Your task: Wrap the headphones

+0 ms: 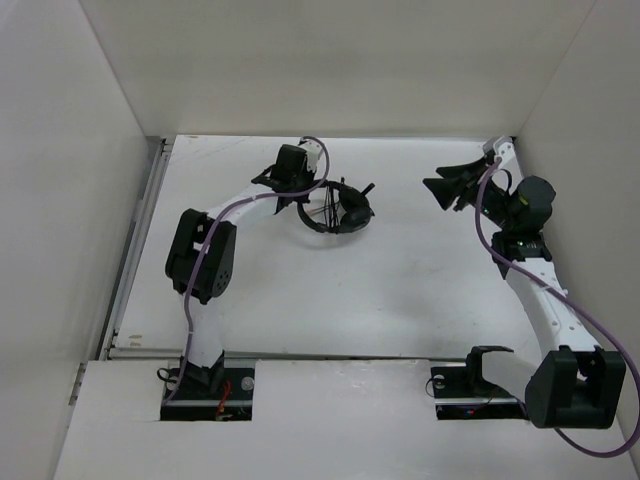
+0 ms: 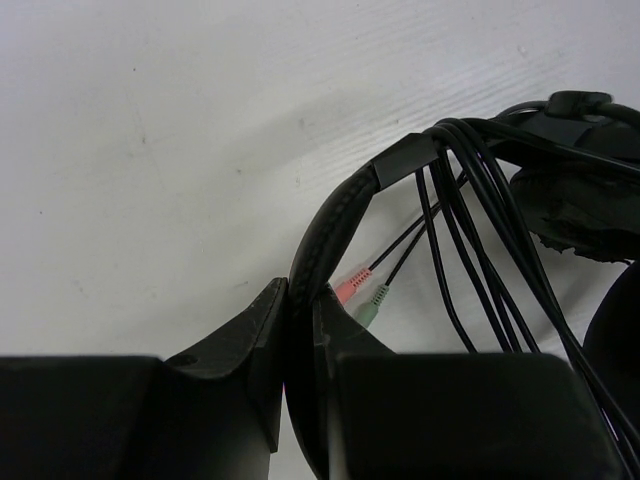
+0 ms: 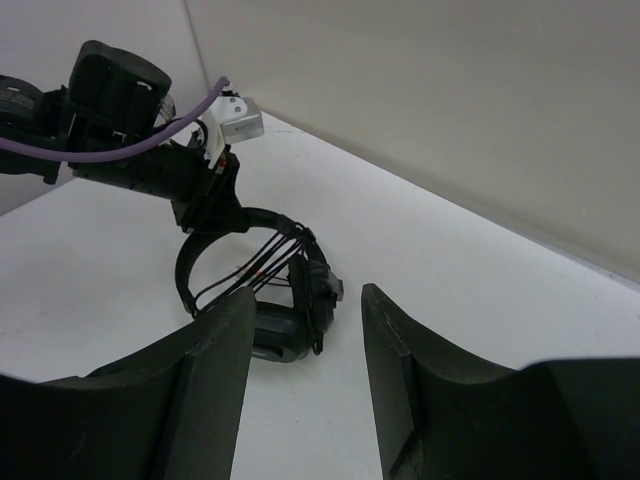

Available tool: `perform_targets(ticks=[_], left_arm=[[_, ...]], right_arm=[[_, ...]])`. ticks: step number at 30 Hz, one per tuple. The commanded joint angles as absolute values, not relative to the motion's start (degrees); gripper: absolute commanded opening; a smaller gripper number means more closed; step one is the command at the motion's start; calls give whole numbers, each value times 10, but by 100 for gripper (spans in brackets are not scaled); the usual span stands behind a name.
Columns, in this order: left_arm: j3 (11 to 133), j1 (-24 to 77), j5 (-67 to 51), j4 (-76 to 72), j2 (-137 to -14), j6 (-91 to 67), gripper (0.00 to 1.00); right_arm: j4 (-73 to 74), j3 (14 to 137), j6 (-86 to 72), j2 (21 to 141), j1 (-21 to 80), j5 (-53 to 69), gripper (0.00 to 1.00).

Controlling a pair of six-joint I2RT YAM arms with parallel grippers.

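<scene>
The black headphones (image 1: 338, 207) are held up over the back middle of the table, with the thin cable wound in several strands across the headband. My left gripper (image 1: 300, 196) is shut on the headband (image 2: 335, 225). In the left wrist view the red plug (image 2: 351, 286) and green plug (image 2: 372, 304) hang just beside my fingers, and an earcup (image 2: 575, 205) sits at the right. My right gripper (image 1: 437, 187) is open and empty, raised to the right of the headphones. Its wrist view shows the headphones (image 3: 285, 290) beyond its fingers (image 3: 215, 345).
White walls enclose the table on the left, back and right. A metal rail (image 1: 140, 235) runs along the table's left edge. The purple robot cable (image 1: 490, 235) loops along the right arm.
</scene>
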State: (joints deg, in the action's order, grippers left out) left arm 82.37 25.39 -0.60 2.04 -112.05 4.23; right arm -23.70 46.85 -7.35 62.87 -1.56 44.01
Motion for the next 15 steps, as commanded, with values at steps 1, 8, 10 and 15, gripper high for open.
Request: perform_targets(ticks=[1, 8, 10, 15], left_arm=[[869, 249, 1, -7, -1130, 40, 7], [897, 242, 14, 1, -1166, 35, 19], [901, 240, 14, 4, -1172, 32, 23], [902, 239, 14, 11, -1174, 29, 39]], right_arm=[[-272, 467, -76, 615, -23, 454, 52], [-272, 468, -80, 615, -32, 455, 52], [-272, 468, -82, 616, -36, 455, 52], [-272, 468, -83, 616, -42, 455, 52]])
